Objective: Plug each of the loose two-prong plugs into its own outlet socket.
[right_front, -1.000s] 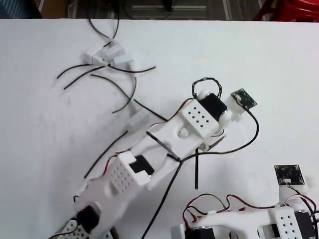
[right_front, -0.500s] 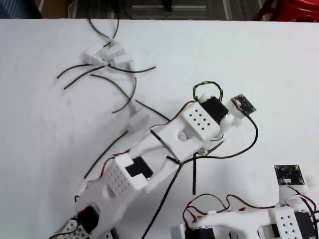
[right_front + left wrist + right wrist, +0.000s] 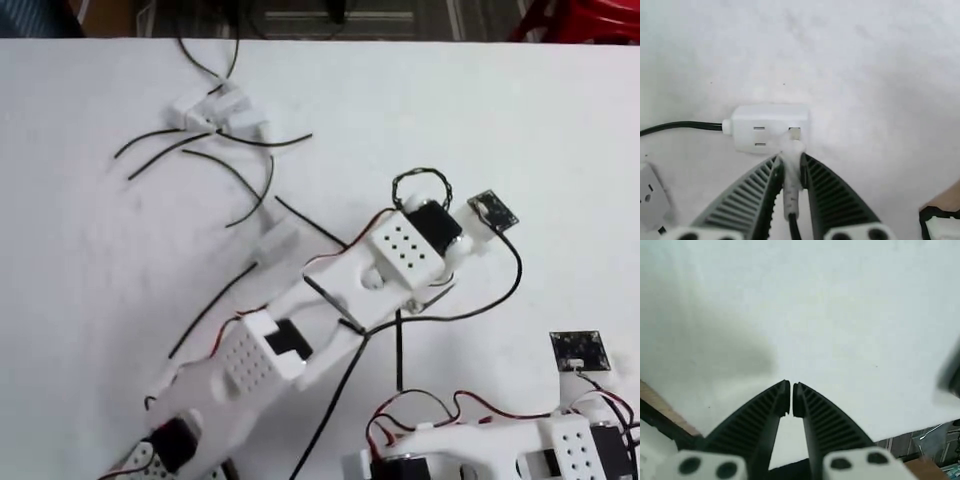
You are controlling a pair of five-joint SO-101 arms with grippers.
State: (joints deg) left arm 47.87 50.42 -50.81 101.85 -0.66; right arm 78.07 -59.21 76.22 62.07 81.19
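My left gripper (image 3: 790,162) is shut on a white two-prong plug (image 3: 791,172) whose black cord runs back between the fingers. The plug's front end touches one face of a white outlet socket (image 3: 765,132) lying on the table, at one of its slot pairs; a black cord leaves the socket's other end. Seen from above, the left arm (image 3: 400,250) stretches over the table's middle and hides that socket. Another white socket (image 3: 278,240) lies beside the arm. The right gripper (image 3: 791,399) is shut on nothing above bare table; its arm (image 3: 500,445) sits at the near right edge.
A cluster of white plugs and sockets (image 3: 215,108) with several black cords lies at the far left. A loose black cord (image 3: 398,350) trails from under the left arm. Another white socket (image 3: 649,197) lies close to the left gripper. The table's far right part is bare.
The left arm's wrist has shifted slightly to the right and toward the near edge, dragging the black cord under it. The right arm has not moved.
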